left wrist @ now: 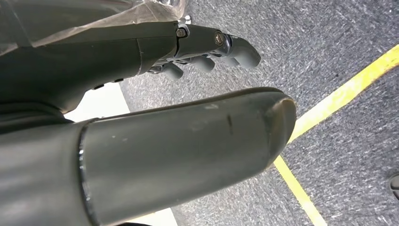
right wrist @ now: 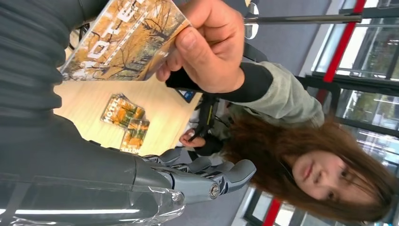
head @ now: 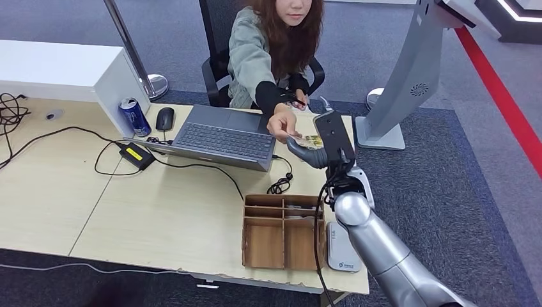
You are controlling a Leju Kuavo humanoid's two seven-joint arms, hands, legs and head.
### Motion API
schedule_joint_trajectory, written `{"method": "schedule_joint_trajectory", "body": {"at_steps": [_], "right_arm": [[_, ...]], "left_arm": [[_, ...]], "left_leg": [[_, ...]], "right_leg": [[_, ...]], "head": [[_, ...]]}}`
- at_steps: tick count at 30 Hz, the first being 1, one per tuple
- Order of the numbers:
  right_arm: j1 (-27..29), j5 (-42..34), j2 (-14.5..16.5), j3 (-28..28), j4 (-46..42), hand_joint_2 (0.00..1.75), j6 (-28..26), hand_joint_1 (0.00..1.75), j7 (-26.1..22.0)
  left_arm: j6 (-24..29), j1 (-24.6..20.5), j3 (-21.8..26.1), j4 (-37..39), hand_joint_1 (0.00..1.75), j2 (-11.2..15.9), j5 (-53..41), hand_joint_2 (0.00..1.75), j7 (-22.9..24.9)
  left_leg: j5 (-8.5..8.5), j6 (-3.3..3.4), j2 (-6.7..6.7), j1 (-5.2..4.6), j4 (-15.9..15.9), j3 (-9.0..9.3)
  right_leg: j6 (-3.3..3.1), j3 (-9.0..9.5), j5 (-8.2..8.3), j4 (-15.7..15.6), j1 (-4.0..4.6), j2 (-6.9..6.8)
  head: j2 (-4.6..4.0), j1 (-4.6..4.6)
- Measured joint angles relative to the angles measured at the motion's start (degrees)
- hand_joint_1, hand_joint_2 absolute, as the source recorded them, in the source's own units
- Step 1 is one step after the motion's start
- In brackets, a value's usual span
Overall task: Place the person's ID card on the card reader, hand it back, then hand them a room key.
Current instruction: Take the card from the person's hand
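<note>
The room key card, printed with autumn trees and "HOTEL", is pinched by the person's hand above the table's far right. One edge lies against my right hand's thumb, while my fingers stretch out apart from it. In the head view my right hand reaches toward the seated person, with the key card at its thumb and the person's hand on the card. The white card reader lies at the table's front right edge. My left hand hangs over carpet, holding nothing.
A wooden compartment box stands beside the reader. Two spare hotel cards lie on the table. A laptop, mouse, drink can, power brick and cables sit toward the left. A grey kiosk stand rises to the right.
</note>
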Motion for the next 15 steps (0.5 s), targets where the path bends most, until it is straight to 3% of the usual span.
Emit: {"method": "schedule_joint_trajectory", "body": {"at_steps": [12,13,14,15], "right_arm": [[-0.2,-0.2,0.6,1.4,3.3,1.75,0.5,0.04,0.0],[-0.2,-0.2,0.6,1.5,3.4,1.75,0.5,0.13,0.1],[-0.2,-0.2,0.6,1.6,3.4,1.75,0.6,0.34,0.2],[-0.2,-0.3,0.6,1.6,3.4,1.75,0.6,0.71,0.4]], "left_arm": [[0.0,0.1,-0.2,0.0,0.00,0.2,0.2,0.00,0.1],[0.0,0.1,-0.2,0.0,0.00,0.2,0.2,0.00,0.1],[0.0,0.1,-0.2,0.0,0.00,0.2,0.3,0.00,0.1],[0.0,0.1,-0.2,0.0,0.00,0.2,0.3,0.00,0.1]], "left_leg": [[0.00,0.00,0.01,-0.01,0.0,-0.01],[0.00,0.00,0.01,-0.01,0.0,-0.01],[0.00,0.00,0.01,-0.01,0.0,-0.01],[0.00,0.00,0.01,-0.01,0.0,-0.01]], "right_leg": [[0.01,-0.01,0.00,0.0,-0.01,0.00],[0.01,-0.01,0.00,0.0,-0.01,0.00],[0.01,-0.01,0.00,0.0,-0.01,0.00],[0.01,-0.01,0.00,0.0,-0.01,0.00]], "head": [[0.00,0.01],[0.00,0.01],[0.00,0.01],[0.00,0.01]]}}
